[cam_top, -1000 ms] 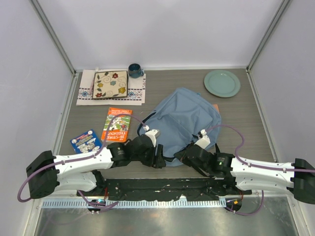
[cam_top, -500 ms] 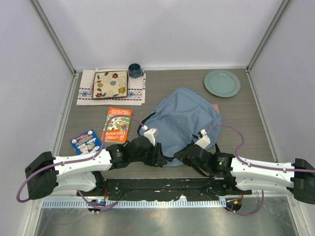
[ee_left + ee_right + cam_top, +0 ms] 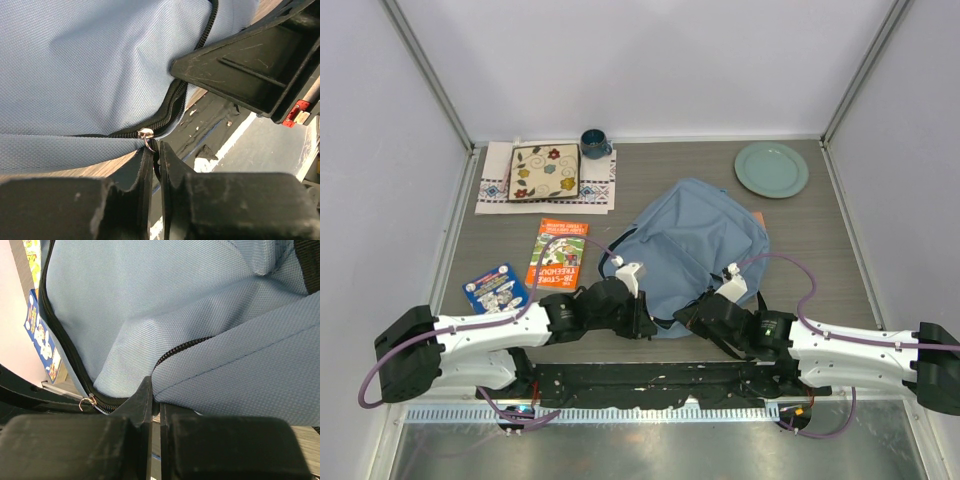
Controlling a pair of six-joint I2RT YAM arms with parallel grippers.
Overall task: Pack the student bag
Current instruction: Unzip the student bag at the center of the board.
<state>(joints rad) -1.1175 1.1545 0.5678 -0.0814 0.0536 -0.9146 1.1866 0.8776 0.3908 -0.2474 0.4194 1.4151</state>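
The student bag (image 3: 695,235) is lying mid-bench (image 3: 650,170), its near edge facing the arms, where the left fingers (image 3: 146,167) are pinching the zipper pull (image 3: 146,134) (only a sliver of gap showing) and the right fingers (image 3: 144,400) are clamping shut on blue fabric beside the zipper

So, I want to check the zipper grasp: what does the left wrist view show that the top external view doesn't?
Only the left wrist view shows the small metal zipper pull, apparently pinched at the tips of the shut left fingers. Only the top external view shows the surroundings on the table: an orange book, a blue book, a green plate and a dark mug. Both show the student bag and its dusty-blue fabric.
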